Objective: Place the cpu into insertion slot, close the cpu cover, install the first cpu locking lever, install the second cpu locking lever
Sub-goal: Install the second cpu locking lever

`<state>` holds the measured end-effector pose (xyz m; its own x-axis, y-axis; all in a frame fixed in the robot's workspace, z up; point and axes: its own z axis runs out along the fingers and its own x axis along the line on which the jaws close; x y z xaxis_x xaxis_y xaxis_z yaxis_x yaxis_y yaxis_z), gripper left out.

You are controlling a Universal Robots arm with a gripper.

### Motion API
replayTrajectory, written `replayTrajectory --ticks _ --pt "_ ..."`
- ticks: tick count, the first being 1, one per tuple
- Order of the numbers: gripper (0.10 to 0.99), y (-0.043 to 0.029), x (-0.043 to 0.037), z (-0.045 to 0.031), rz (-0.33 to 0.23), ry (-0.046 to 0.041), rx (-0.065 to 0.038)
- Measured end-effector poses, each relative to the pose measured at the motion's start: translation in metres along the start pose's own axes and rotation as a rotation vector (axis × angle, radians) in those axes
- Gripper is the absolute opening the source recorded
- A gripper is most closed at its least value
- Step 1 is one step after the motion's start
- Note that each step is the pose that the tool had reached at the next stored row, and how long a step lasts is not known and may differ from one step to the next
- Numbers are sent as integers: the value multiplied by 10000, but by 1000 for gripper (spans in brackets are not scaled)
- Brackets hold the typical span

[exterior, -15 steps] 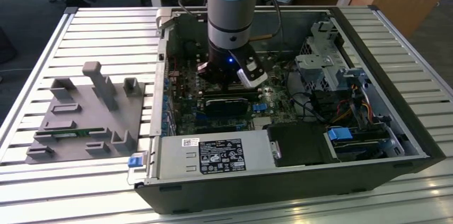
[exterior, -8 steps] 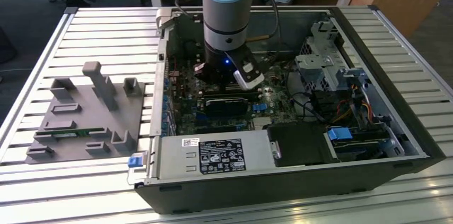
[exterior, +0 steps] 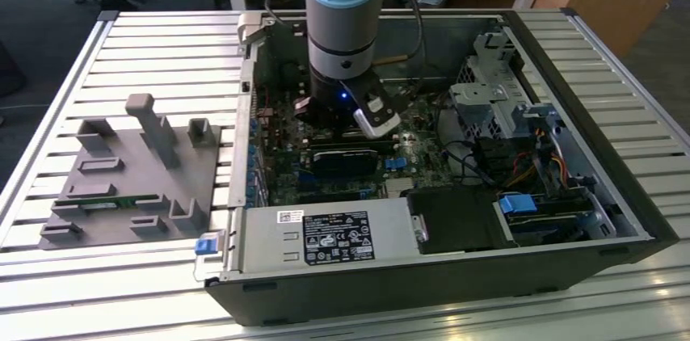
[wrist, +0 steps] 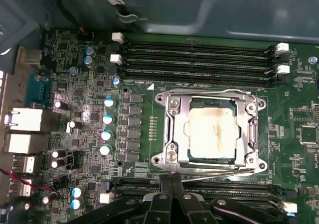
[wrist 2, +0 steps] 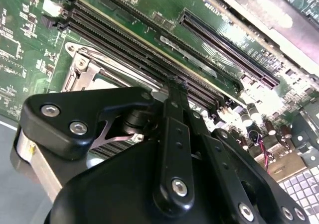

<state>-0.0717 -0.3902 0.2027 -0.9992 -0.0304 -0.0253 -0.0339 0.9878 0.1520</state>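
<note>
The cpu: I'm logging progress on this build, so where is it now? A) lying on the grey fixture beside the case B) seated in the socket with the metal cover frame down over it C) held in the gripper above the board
B: in the first wrist view the cpu sits in its socket with the cpu cover lying flat around it.

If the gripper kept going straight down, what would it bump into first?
Probably the thin metal locking lever beside the silver-grey metal cpu cover; the gripper tips sit right over it, though depth is unclear.
</note>
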Motion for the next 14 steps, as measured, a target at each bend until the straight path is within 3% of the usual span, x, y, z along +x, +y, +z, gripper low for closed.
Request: replayTrajectory --ticks 3,7,10,14 --pt "106 -5 28 13 -6 -41 -74" --pt "106 -9 73 22 -11 -102 -246" --pt "106 -11 84 24 -9 -129 -446" --pt "106 -17 90 39 -14 -170 -492"
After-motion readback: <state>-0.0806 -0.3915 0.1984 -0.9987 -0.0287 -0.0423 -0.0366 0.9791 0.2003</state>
